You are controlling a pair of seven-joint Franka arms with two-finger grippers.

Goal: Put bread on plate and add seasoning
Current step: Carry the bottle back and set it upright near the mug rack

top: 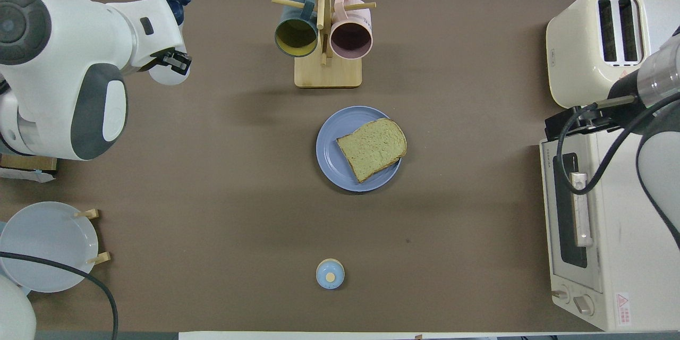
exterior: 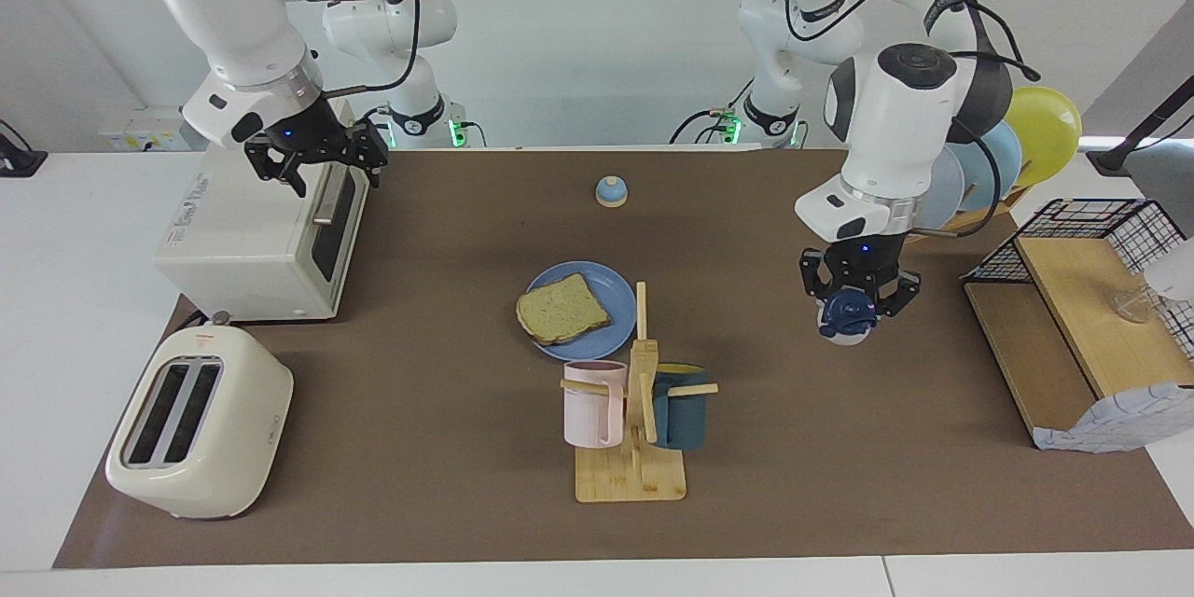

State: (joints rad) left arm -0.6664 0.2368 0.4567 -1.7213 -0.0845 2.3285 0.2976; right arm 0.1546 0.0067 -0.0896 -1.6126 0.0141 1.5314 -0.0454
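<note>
Mid-bench, the bread [exterior: 562, 309] lies on the plate [exterior: 608, 284]; left gripper [exterior: 859, 300] pinches the seasoning [exterior: 847, 316], right gripper [exterior: 315, 156] spread above the oven [exterior: 252, 242].

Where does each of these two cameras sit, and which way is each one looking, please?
Facing view: high across the table, looking at the robots; both arms show in part, left gripper holding the seasoning, right gripper over the toaster oven.
Overhead view: above the robots' end, looking steeply down; the left arm's wrist and part of the right arm show.
Shared: the bread on the plate, the mug rack, the bell.
</note>
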